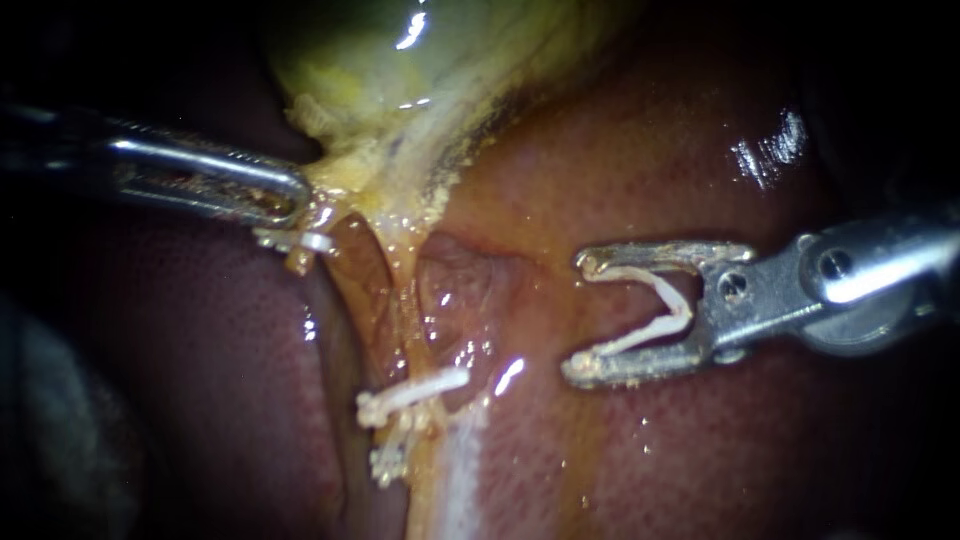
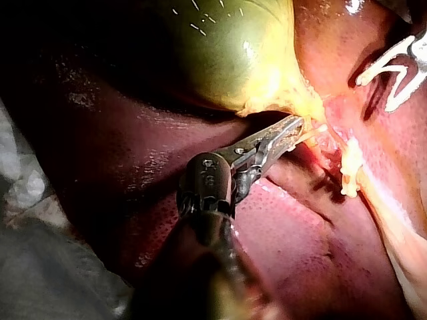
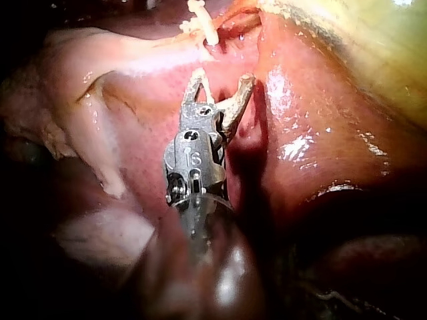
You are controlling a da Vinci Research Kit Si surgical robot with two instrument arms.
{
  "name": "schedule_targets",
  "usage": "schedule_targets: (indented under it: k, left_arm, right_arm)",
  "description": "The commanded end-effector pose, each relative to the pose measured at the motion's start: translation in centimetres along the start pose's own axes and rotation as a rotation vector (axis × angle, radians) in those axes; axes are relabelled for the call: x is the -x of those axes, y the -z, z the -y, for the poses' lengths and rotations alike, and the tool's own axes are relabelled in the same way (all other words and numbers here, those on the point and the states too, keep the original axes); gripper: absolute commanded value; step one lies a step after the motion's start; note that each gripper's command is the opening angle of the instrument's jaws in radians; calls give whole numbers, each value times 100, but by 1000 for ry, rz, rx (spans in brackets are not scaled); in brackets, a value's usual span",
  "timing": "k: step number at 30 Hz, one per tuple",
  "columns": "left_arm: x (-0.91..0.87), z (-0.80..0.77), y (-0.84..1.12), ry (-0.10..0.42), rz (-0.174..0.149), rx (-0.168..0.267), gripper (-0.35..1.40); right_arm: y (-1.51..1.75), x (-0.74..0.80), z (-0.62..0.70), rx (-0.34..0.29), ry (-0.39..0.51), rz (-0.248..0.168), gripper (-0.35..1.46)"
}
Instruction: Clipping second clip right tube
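The left instrument [image 1: 300, 195] grips the gallbladder's [image 1: 400, 70] lower edge. Below, a clip [image 1: 415, 392] crosses the tube [image 1: 452, 465]. Rightward, apart, the right instrument [image 1: 578, 317] holds a spare clip [image 1: 662, 308].

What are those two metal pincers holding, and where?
The left instrument grips the yellowish-green gallbladder at its narrow tapering end. The right instrument carries an open white V-shaped clip by its two legs.

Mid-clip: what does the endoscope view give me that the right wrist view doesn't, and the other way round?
Endoscope only: my left instrument, gripping the gallbladder at its narrow end, and the tube running down from there.
Right wrist only: the look along my right instrument, with the placed clip ahead of its tips, not between them.
Both: the right instrument holding a spread loaded clip, the placed clip on the tube, and the liver.
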Motion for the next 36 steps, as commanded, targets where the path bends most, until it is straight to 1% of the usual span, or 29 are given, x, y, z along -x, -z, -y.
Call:
schedule_targets:
  k: [1,4,5,9,12,17,21,29,32,34,36]
  left_arm:
    - [1,1,-1,1,0,-1,-35]
    - [1,3,-2,0,0,0,-35]
    - [1,3,-2,0,0,0,-35]
    - [1,3,-2,0,0,-1,-35]
    - [1,3,-2,1,0,-1,-35]
    - [0,3,-3,1,0,-1,-35]
    - [0,3,-3,1,0,-1,-35]
    - [0,3,-3,1,0,-1,-35]
    - [0,3,-4,1,0,-1,-35]
    - [0,3,-4,1,0,-1,-35]
    - [-1,3,-4,1,0,-2,-35]
  right_arm:
    - [-2,0,0,-6,-1,-1,46]
    - [-9,-4,-1,-32,-6,-25,46]
    - [-13,-6,-1,-45,-9,-42,46]
    - [-28,-12,-3,-92,-80,-94,45]
    - [-41,-17,-4,-114,-135,-121,45]
    - [-65,-18,-4,-143,-185,-142,45]
    - [-86,-15,-4,-163,-220,-145,45]
    - [-121,-13,-4,-196,-296,-184,46]
    - [-131,-12,-4,-214,-331,-208,47]
    - [-139,-12,-4,-231,-368,-236,48]
    - [-145,-10,-4,-246,-381,-260,49]
